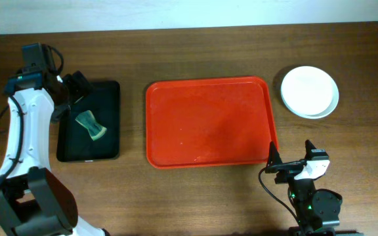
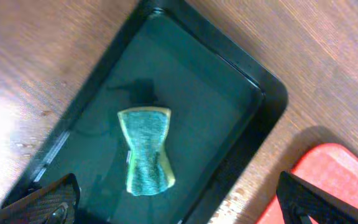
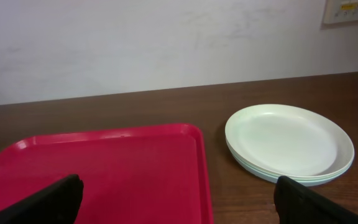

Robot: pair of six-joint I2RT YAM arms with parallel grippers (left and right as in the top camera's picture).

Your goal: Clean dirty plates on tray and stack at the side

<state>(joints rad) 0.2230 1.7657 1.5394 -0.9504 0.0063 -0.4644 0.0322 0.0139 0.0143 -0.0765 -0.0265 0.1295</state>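
Observation:
The plates (image 1: 310,91) stand in one stack on the table to the right of the orange-red tray (image 1: 208,122); they also show in the right wrist view (image 3: 289,142), with the tray (image 3: 104,171) bare beside them. A green-and-yellow sponge (image 1: 91,125) lies in the black tray (image 1: 110,92), also seen in the left wrist view (image 2: 145,150). My left gripper (image 1: 75,88) is open and empty above the black tray's far left part (image 2: 176,205). My right gripper (image 1: 293,162) is open and empty at the orange-red tray's near right corner (image 3: 178,202).
The black tray (image 2: 253,81) lies left of the orange-red tray, with a strip of bare wood between them. The right arm's base (image 1: 314,203) stands at the table's front edge. A pale wall stands behind the table.

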